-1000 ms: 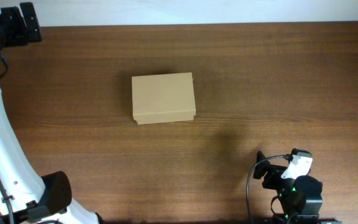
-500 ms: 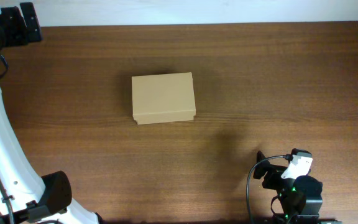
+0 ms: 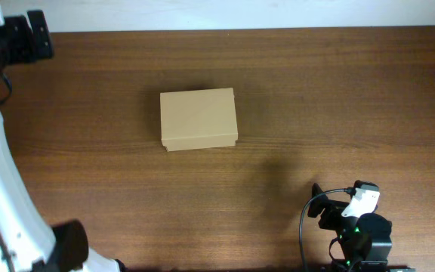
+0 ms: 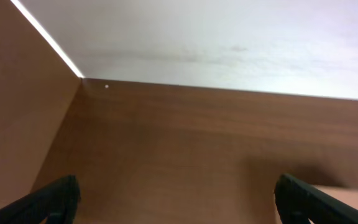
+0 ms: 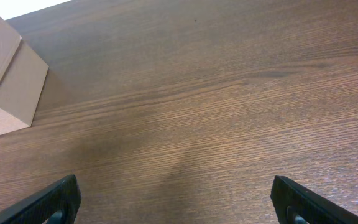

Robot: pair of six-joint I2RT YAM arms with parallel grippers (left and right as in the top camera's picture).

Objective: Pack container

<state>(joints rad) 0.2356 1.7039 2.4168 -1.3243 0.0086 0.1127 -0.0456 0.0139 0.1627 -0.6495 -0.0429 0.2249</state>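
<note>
The container (image 3: 198, 119) is a tan cardboard box with its flap lid shut, lying on the brown table (image 3: 338, 98) left of centre. It also shows at the top left of the right wrist view (image 5: 8, 81). My left gripper (image 3: 33, 35) is at the table's far left back corner, well away from the box; in the left wrist view (image 4: 182, 205) its fingers are wide apart and empty. My right gripper (image 3: 323, 205) sits low at the front right; in the right wrist view (image 5: 179, 205) it is open and empty over bare wood.
The table's back edge meets a white wall (image 4: 229, 37). A tan patch (image 4: 356, 202) at the lower right of the left wrist view is too blurred to identify. The right arm's base and cable (image 3: 357, 238) sit at the front edge.
The left arm has shifted slightly, its gripper edging a little to the right at the back corner. The box and the right arm have not moved.
</note>
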